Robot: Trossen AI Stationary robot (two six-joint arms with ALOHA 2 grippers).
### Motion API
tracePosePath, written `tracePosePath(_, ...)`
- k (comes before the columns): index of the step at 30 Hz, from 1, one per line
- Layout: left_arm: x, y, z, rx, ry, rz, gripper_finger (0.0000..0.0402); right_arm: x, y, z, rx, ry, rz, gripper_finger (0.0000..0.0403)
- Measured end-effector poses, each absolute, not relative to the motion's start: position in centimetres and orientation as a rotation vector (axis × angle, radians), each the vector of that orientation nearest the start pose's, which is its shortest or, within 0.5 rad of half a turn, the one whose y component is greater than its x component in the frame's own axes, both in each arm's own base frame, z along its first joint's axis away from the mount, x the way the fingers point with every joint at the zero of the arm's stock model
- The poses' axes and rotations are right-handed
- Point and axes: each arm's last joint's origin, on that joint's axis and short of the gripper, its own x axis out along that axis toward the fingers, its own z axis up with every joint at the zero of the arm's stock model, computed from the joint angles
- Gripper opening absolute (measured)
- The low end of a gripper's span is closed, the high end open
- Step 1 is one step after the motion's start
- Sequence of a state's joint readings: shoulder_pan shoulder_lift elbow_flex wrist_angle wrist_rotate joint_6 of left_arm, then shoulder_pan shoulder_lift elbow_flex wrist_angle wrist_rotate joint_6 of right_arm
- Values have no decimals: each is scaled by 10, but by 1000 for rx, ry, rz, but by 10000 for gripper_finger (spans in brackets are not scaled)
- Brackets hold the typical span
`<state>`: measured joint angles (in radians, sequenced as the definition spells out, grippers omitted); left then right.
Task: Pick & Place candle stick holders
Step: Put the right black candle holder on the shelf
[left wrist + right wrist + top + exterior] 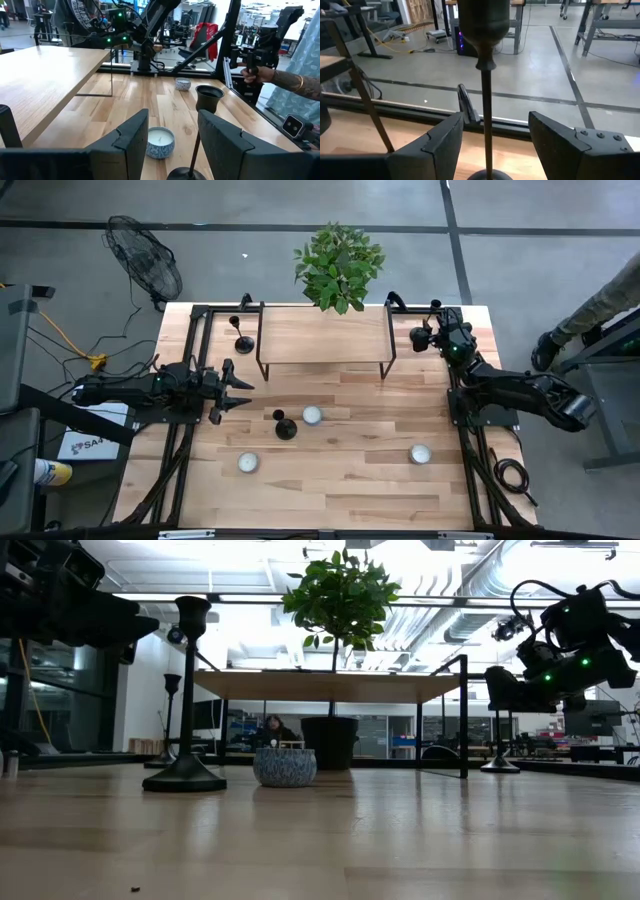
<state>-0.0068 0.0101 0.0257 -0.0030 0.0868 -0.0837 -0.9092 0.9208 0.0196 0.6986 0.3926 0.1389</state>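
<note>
Three black candle stick holders stand upright on their round bases on the wooden table. One (243, 340) is at the far left beside the shelf. One (283, 425) is at the centre, also in the left wrist view (207, 100). One (418, 337) is at the far right. My right gripper (428, 336) is open there, and its fingers stand either side of that holder's thin stem (487, 120) without touching it. My left gripper (245, 393) is open and empty, left of the centre holder and pointing toward it (172, 140).
Three short white candles (312, 415) (248, 463) (420, 453) stand on the table. A raised wooden shelf (323, 335) on black legs spans the far middle, with a potted plant (338, 265) behind it. A person (600, 310) stands beyond the table's right edge.
</note>
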Motion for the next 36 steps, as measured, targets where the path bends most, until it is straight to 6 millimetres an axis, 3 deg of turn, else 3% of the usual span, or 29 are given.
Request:
tracePosePath(22,97,-3,171,-83,-10,-91,170,84,-126,138,150,151,-1313,220)
tracePosePath(36,97,-3,171,-83,-10,-92,170,85,-127,142,185,77,-1312,220)
